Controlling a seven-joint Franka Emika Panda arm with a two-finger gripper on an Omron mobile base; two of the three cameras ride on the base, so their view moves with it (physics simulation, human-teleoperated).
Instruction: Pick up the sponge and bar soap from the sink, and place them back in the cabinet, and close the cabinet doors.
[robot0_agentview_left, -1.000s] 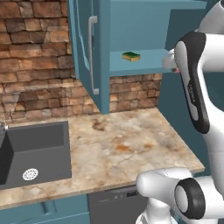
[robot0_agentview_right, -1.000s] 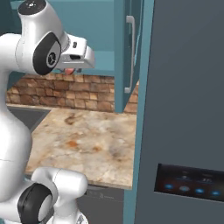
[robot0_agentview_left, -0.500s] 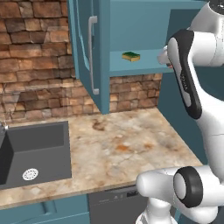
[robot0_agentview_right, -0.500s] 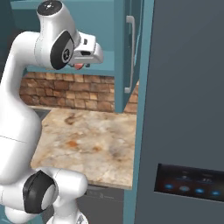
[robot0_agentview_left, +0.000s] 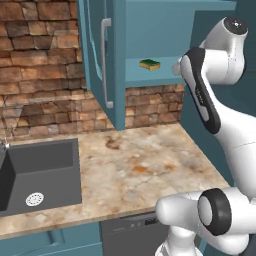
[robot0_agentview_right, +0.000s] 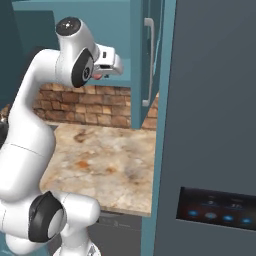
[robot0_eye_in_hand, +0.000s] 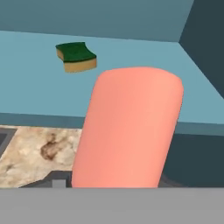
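Smooth salmon-pink rounded bar soap (robot0_eye_in_hand: 129, 127) clamped in gripper (robot0_agentview_right: 106, 71), foamy green-topped sponge (robot0_eye_in_hand: 76, 56) on flat teal cabinet (robot0_eye_in_hand: 35, 94) shelf

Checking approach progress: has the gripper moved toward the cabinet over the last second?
Yes. In the right base view the gripper, shut on the soap, has gone forward and right, toward the open shelf.

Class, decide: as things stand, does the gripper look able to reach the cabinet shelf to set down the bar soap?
Probably yes: the gripper, shut on the bar soap, faces the open shelf, bare beside the sponge.
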